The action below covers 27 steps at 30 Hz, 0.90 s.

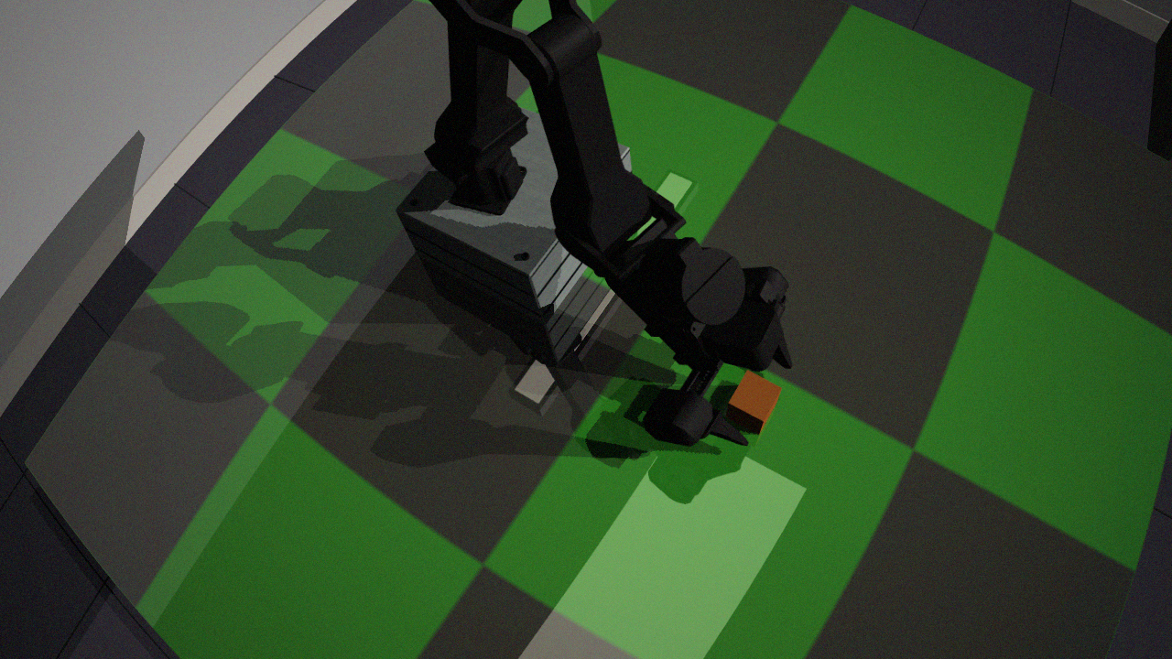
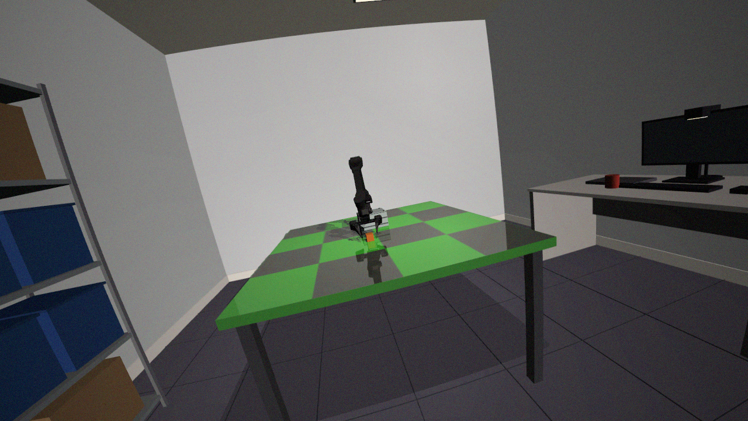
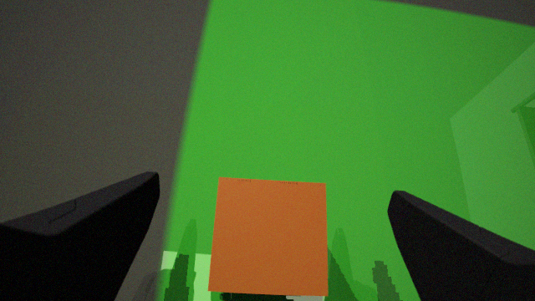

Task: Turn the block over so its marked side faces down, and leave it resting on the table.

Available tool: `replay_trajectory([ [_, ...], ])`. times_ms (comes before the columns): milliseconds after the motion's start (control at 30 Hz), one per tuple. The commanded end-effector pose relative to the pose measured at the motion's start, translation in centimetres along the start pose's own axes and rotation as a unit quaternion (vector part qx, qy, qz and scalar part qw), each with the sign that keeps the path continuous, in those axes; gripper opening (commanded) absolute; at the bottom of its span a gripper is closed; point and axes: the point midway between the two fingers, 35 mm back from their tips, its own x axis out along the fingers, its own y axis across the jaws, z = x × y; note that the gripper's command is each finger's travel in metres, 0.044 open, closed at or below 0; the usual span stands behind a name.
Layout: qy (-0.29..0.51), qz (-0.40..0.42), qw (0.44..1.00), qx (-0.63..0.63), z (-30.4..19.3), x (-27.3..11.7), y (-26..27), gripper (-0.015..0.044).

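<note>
The block (image 3: 268, 236) rests on the table (image 3: 334, 104), untouched between the fingers of the wide-open, empty hand (image 3: 273, 217).

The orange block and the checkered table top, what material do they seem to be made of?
The small orange block: flat, matte, uniform colour with no grain or shine, perhaps painted wood or plastic; the look leaves it open. The green and grey checkered table top: glossy, since it mirrors the arm, so likely lacquered or laminated.
</note>
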Motion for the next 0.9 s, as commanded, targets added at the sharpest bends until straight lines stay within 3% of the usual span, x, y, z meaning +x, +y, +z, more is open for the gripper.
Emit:
replay_trajectory([
  [0, 0.091, -0.004, 0.996, -0.008, 2.0, -3.9, 0.1, 0.0440],
  [133, 0.130, -0.004, 0.991, -0.009, 2.3, -6.3, 0.4, 0.0440],
  [500, 0.141, -0.004, 0.990, -0.008, 2.5, -6.2, 0.3, 0.0440],
  [867, 0.325, -0.005, 0.946, -0.004, 5.6, -4.8, 0.4, 0.0440],
])
